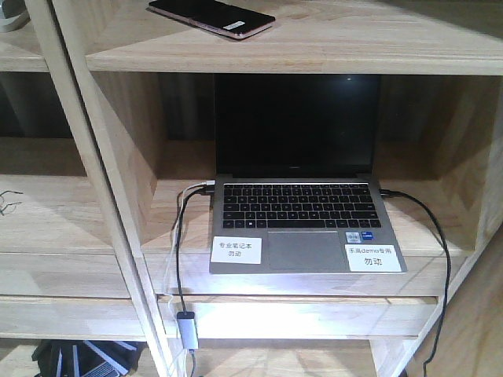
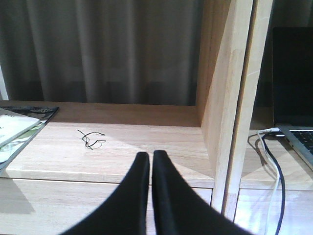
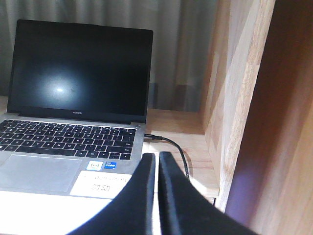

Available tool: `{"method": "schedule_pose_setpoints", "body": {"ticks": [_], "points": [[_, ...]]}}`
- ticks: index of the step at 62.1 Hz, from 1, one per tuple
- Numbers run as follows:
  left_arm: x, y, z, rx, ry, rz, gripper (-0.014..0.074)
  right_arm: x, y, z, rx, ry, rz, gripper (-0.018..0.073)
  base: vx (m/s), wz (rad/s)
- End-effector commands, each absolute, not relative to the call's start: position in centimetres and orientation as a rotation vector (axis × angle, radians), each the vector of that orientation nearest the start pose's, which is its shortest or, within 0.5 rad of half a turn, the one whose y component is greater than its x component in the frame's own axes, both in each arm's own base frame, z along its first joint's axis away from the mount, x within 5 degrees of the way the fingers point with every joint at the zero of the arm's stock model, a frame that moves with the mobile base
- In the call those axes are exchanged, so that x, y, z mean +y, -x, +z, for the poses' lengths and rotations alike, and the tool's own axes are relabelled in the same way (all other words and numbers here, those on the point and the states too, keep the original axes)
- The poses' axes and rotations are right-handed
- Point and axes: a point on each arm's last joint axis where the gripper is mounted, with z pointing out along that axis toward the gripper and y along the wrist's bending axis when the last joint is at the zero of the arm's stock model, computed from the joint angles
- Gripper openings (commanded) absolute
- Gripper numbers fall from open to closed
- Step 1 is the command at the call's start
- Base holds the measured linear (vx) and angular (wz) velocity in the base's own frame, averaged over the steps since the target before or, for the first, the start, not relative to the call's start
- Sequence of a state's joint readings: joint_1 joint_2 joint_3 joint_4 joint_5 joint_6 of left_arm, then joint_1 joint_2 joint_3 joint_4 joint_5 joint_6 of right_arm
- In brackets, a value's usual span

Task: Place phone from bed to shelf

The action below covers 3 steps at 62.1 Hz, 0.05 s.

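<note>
Both pincers are closed on nothing. The left gripper shows its two black fingers pressed together, pointing into the left cubby of the shelf, over bare board bearing only a small twist of black wire and the corner of a booklet at far left. The right gripper is likewise shut and empty, hanging in front of the open grey laptop, near its right-hand charging cable.

Going left to right in the front view: a wooden upright, then the laptop cubby with cables trailing off the near edge, and above it the board where the phone lies flat, its screen up and its white sticker toward the right end. It rests well in from the near edge, apart from everything else. The bed is not in view. By how things lie, the placing looks finished.

The phone appears thin, stiff and light, with a glossy, slippery face and a glass front that would not forgive a drop. Should it need taking up again, I judge the best hold is across its narrow width, on the rose-gold edges near the middle.
</note>
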<state>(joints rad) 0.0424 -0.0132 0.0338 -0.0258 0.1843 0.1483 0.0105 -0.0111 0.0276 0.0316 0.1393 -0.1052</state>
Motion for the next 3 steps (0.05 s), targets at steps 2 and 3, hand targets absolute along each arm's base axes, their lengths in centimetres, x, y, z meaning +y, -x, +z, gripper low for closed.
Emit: {"method": "schedule_pose_setpoints", "body": {"ticks": [2,3], "points": [[0.18,-5.49,20.03,1.581,-0.058,0.112,0.0001,0.05,-5.61,19.77,1.556,0.076,-0.065,-0.0006,0.0,0.0],[0.18,-5.49,20.03,1.581,-0.058,0.112,0.0001,0.05,-5.61,19.77,1.556,0.076,-0.065,-0.0006,0.0,0.0]]}}
